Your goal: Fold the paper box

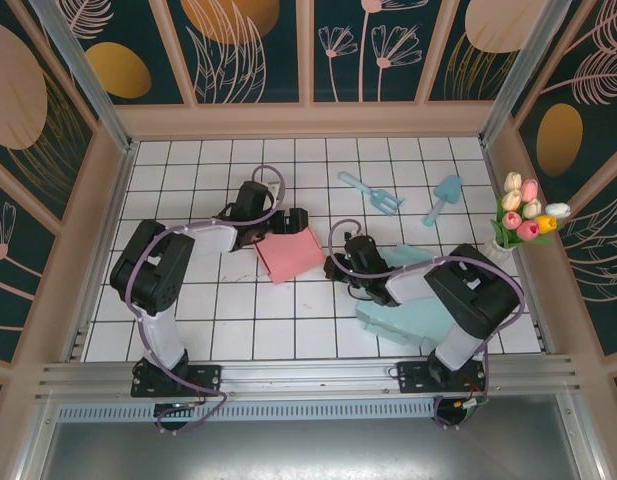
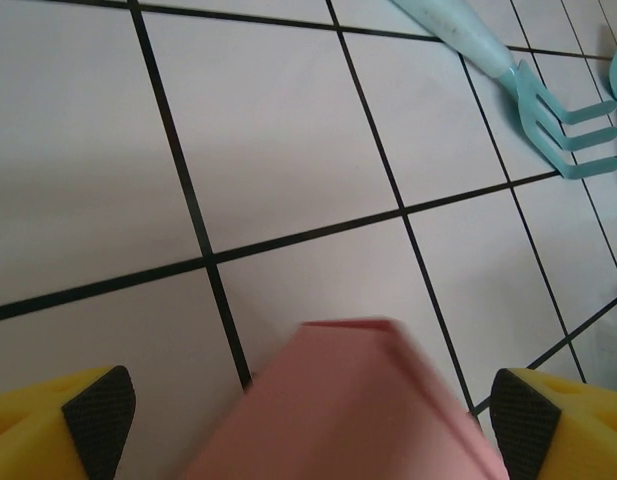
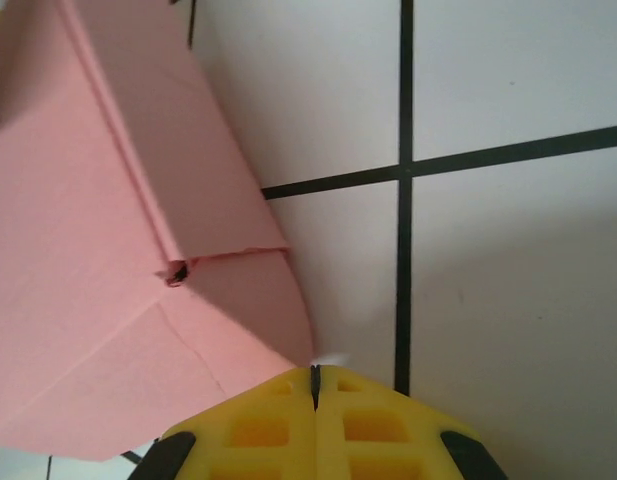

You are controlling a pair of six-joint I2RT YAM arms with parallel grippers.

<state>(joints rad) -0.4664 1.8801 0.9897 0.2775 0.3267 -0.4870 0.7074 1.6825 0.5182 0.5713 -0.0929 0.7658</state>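
Note:
The pink paper box [image 1: 290, 255] lies partly folded on the white tiled table, between the two arms. My left gripper [image 1: 286, 220] hovers at the box's far edge. In the left wrist view it [image 2: 308, 410] is open wide, its black pads [image 2: 98, 410] well apart, and a raised pink corner of the box [image 2: 358, 400] stands between them without touching either. My right gripper [image 1: 340, 262] sits at the box's right side. It [image 3: 314, 378] is shut, its yellow tips right at the edge of a curved pink flap [image 3: 238, 300], with nothing seen pinched between them.
A teal toy rake [image 1: 370, 192] [image 2: 548, 110] and a teal shovel [image 1: 443, 198] lie at the back right. A vase of tulips [image 1: 523, 215] stands at the right wall. Light blue paper sheets [image 1: 403, 305] lie under the right arm. Walls enclose the table.

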